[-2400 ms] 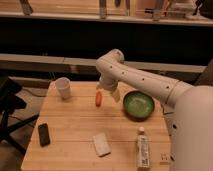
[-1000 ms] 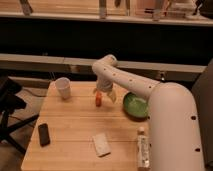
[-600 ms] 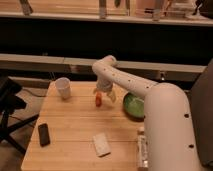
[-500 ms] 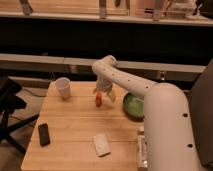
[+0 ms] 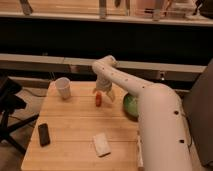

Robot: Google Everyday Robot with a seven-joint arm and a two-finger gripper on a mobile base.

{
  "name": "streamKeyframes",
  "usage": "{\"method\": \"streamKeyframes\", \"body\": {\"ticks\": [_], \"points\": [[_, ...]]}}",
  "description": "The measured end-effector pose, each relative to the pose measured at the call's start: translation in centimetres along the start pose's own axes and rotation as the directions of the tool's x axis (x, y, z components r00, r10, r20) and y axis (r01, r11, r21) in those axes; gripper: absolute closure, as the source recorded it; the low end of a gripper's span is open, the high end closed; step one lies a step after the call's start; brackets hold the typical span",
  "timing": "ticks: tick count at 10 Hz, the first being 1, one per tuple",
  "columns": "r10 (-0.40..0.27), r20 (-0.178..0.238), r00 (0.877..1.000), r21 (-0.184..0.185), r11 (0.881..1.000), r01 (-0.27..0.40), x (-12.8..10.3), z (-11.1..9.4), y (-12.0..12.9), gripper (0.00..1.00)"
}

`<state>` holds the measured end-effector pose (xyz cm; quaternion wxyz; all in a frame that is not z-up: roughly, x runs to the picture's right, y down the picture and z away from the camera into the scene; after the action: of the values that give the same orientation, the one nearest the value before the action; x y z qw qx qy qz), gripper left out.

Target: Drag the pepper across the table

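The pepper [image 5: 98,100] is a small red-orange piece lying on the wooden table [image 5: 75,125], near its far middle. My gripper [image 5: 102,93] hangs from the white arm just above and slightly right of the pepper, its tips at the pepper's far end. Whether it touches the pepper I cannot tell.
A white cup [image 5: 63,88] stands at the far left. A green bowl [image 5: 131,105] sits to the right, partly behind my arm. A black phone-like block [image 5: 44,134] lies near the front left, a white sponge [image 5: 101,144] at front middle. A black chair [image 5: 10,107] stands left of the table.
The arm has swung further over the table and now covers the bottle at the right. The gripper came down toward the pepper, which has stayed about where it was.
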<state>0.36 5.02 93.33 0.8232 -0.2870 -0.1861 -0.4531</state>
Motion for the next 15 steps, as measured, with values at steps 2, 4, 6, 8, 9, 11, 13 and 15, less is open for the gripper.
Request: {"method": "streamKeyframes", "body": {"ticks": [2,4,6,8,9,11,13,15], "points": [[0.001,0.003,1.000,-0.001,1.000,-0.001,0.2,0.4,-0.1,0.20],[0.006,0.006,1.000,-0.001,1.000,-0.006,0.4,1.0,-0.3,0.20],[0.005,0.007,1.000,0.001,1.000,-0.005,0.5,1.3,-0.6,0.20],[0.002,0.008,1.000,0.002,1.000,-0.002,0.6,1.6,-0.9,0.20],[0.003,0.008,1.000,0.003,1.000,-0.003,0.8,1.7,-0.9,0.20],[0.007,0.009,1.000,0.004,1.000,-0.007,1.0,1.9,-0.9,0.20],[0.007,0.011,1.000,0.007,1.000,-0.007,1.2,2.0,-1.1,0.20],[0.005,0.013,1.000,0.010,1.000,-0.005,1.3,2.2,-1.3,0.20]]}}
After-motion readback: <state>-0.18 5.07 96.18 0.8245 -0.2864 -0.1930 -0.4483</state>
